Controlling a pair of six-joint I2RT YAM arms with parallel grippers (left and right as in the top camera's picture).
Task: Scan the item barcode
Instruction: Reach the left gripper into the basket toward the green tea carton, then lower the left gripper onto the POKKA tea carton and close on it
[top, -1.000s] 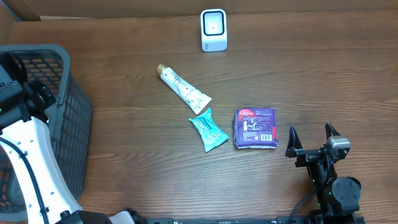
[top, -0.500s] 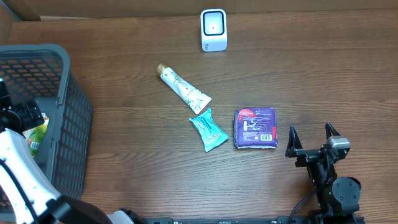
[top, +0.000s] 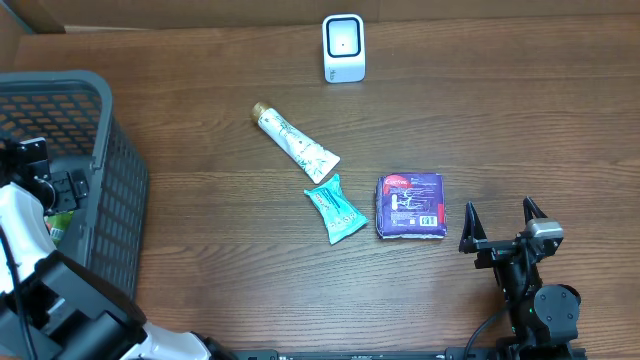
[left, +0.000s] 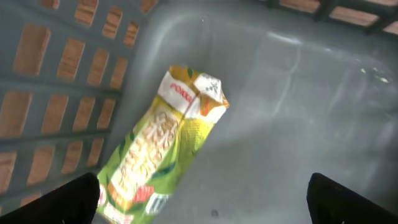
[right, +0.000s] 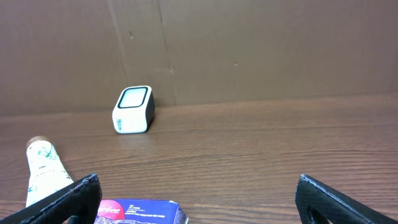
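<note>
- Hovering inside the grey basket (top: 110, 190) at the left, your left gripper (left: 214, 202) stands wide apart and empty above the green-and-yellow snack packet (left: 163, 162), which lies flat on the basket floor by a side wall.
- Expect the packet to be light, soft and crinkly, probably slick film. Pinch gently across its narrow width at mid-body.
- Your right gripper (top: 499, 210), also wide and empty, sits near right beside the purple pack (top: 411, 205). The white scanner (top: 343, 47) stands far centre.
</note>
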